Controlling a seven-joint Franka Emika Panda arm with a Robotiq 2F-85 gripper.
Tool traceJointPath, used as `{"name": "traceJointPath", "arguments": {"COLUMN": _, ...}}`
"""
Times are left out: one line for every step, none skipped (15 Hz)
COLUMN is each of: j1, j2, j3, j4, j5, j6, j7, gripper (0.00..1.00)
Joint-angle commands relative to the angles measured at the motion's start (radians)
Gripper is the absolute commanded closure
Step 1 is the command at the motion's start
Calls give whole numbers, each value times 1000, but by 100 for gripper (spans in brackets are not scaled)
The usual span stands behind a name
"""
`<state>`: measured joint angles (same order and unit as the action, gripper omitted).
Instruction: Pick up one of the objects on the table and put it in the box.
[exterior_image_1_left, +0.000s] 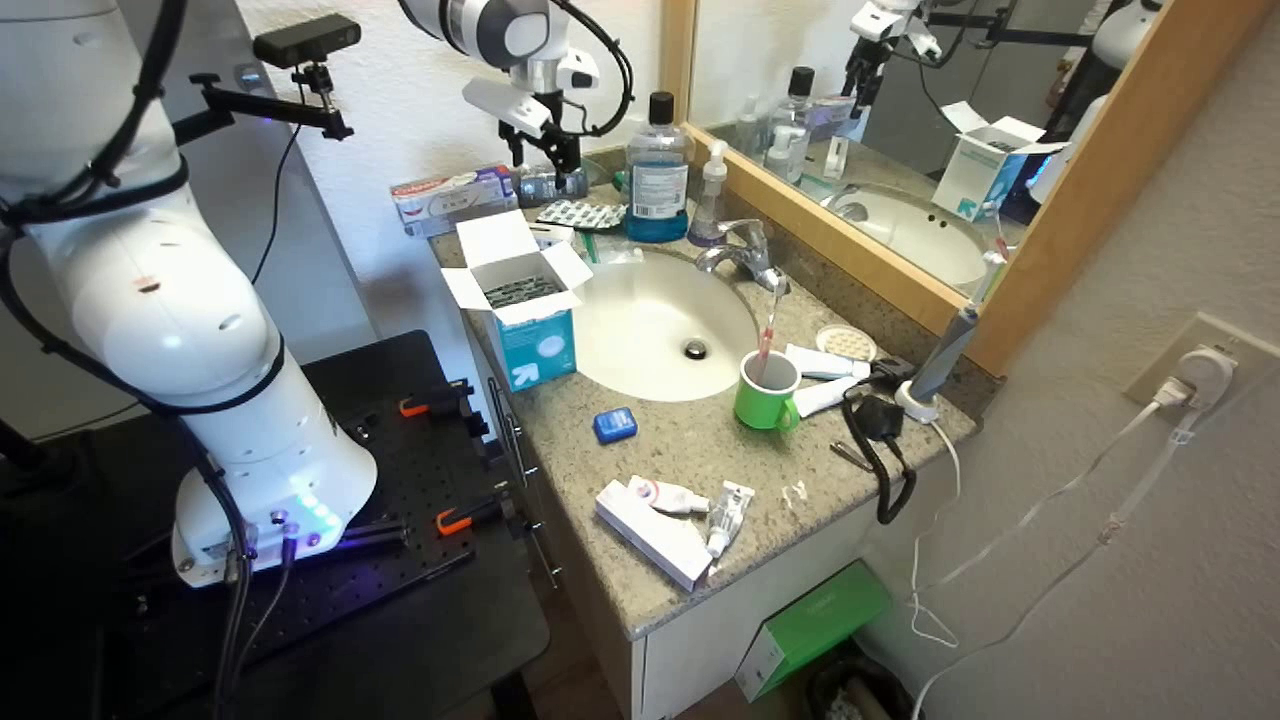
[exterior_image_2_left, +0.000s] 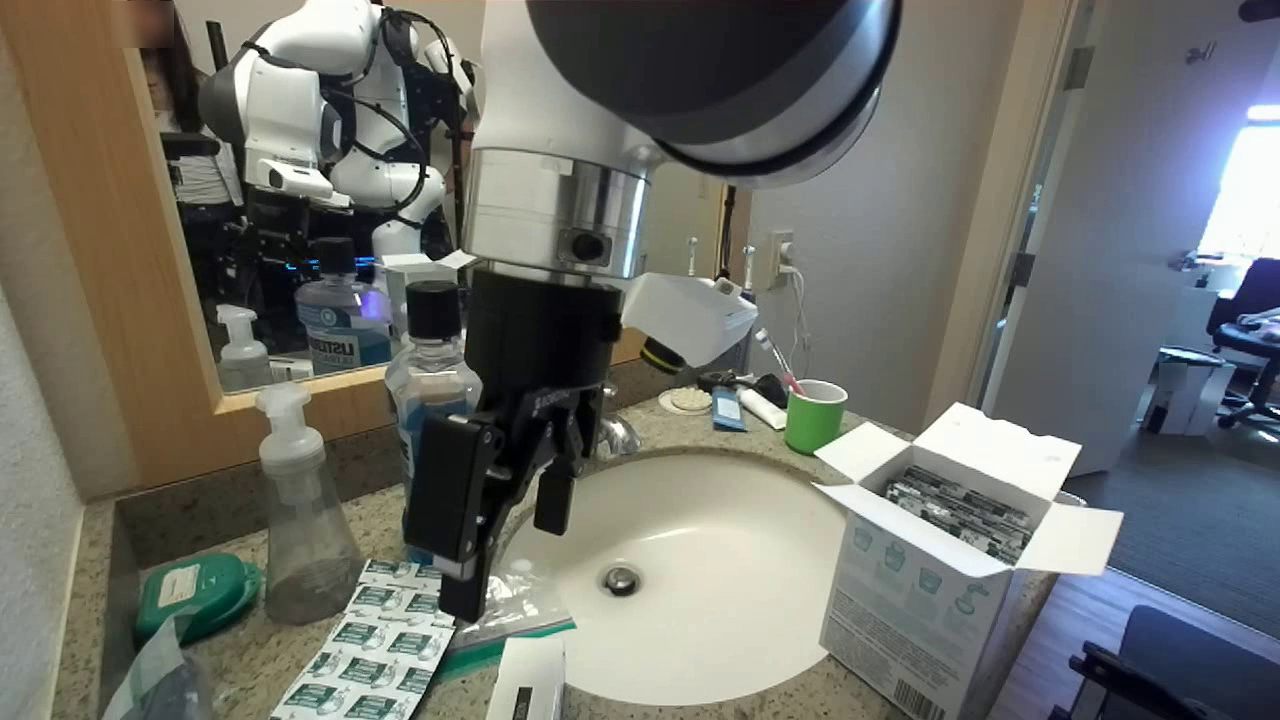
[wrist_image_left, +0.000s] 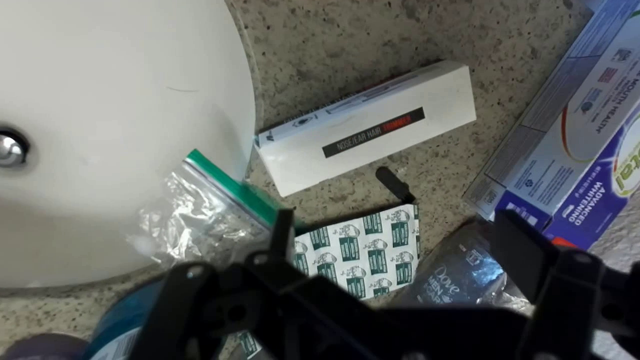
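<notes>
My gripper (exterior_image_1_left: 541, 165) hangs over the far end of the stone table (exterior_image_1_left: 680, 450), open, with nothing between its fingers. Beneath it in the wrist view lies a white-and-green packet sheet (wrist_image_left: 357, 255), partly covered by the gripper. A white trimmer carton (wrist_image_left: 370, 130) rests beside the sink, ahead of the jaws. A dark Dove pouch (wrist_image_left: 450, 280) and a toothpaste carton (wrist_image_left: 565, 145) lie toward the right finger. The box (exterior_image_1_left: 540, 345), teal-sided, stands upright at the sink's edge with its white flaps spread. Green-and-white packets (exterior_image_2_left: 960, 510) fill its inside.
A mouthwash bottle (exterior_image_2_left: 430, 390) and a soap dispenser (exterior_image_2_left: 305, 520) stand close to the gripper, by the mirror. The sink (exterior_image_2_left: 720, 600) and faucet (exterior_image_1_left: 745, 255) take up the middle. Farther along are a green cup (exterior_image_1_left: 755, 405), a blue container (exterior_image_1_left: 614, 425) and several tubes.
</notes>
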<state>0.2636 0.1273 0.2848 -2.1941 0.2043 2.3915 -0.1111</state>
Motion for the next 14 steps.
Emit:
{"name": "traceJointPath", "arguments": {"j1": -19, "j2": 64, "j3": -1, "j4": 65, "j5": 20, "j6": -35, "j7": -50, "gripper": 0}}
{"name": "traceJointPath", "arguments": {"j1": -25, "j2": 78, "j3": 1, "j4": 70, "j5": 25, "j6": -25, "j7": -67, "gripper": 0}}
{"name": "traceJointPath", "arguments": {"j1": -32, "j2": 93, "j3": 3, "j4": 80, "j5": 33, "j6": -29, "j7": -83, "gripper": 0}}
{"name": "traceJointPath", "arguments": {"j1": -37, "j2": 108, "j3": 3, "j4": 90, "j5": 30, "j6": -34, "j7": -91, "gripper": 0}}
{"name": "traceJointPath", "arguments": {"j1": -40, "j2": 120, "j3": 3, "j4": 99, "j5": 30, "j6": -39, "j7": -95, "gripper": 0}}
{"name": "traceJointPath", "arguments": {"j1": -45, "j2": 133, "j3": 6, "j4": 111, "j5": 33, "j6": -38, "j7": -110, "gripper": 0}}
{"name": "traceJointPath", "arguments": {"j1": -49, "j2": 146, "j3": 8, "j4": 121, "j5": 35, "j6": -37, "j7": -119, "gripper": 0}}
{"name": "traceJointPath", "arguments": {"j1": -52, "j2": 161, "j3": 12, "j4": 134, "j5": 36, "j6": -35, "j7": -136, "gripper": 0}}
{"name": "traceJointPath", "arguments": {"j1": -53, "j2": 175, "j3": 13, "j4": 148, "j5": 34, "j6": -36, "j7": -145, "gripper": 0}}
{"name": "traceJointPath", "arguments": {"j1": -54, "j2": 189, "j3": 15, "j4": 163, "j5": 32, "j6": -39, "j7": -154, "gripper": 0}}
{"name": "traceJointPath", "arguments": {"j1": -55, "j2": 203, "j3": 16, "j4": 178, "j5": 28, "j6": -38, "j7": -164, "gripper": 0}}
{"name": "traceJointPath", "arguments": {"j1": -56, "j2": 217, "j3": 15, "j4": 191, "j5": 23, "j6": -37, "j7": -164, "gripper": 0}}
{"name": "traceJointPath", "arguments": {"j1": -59, "j2": 233, "j3": 16, "j4": 205, "j5": 25, "j6": -37, "j7": -174, "gripper": 0}}
{"name": "traceJointPath", "arguments": {"j1": -64, "j2": 251, "j3": 17, "j4": 217, "j5": 29, "j6": -33, "j7": -185, "gripper": 0}}
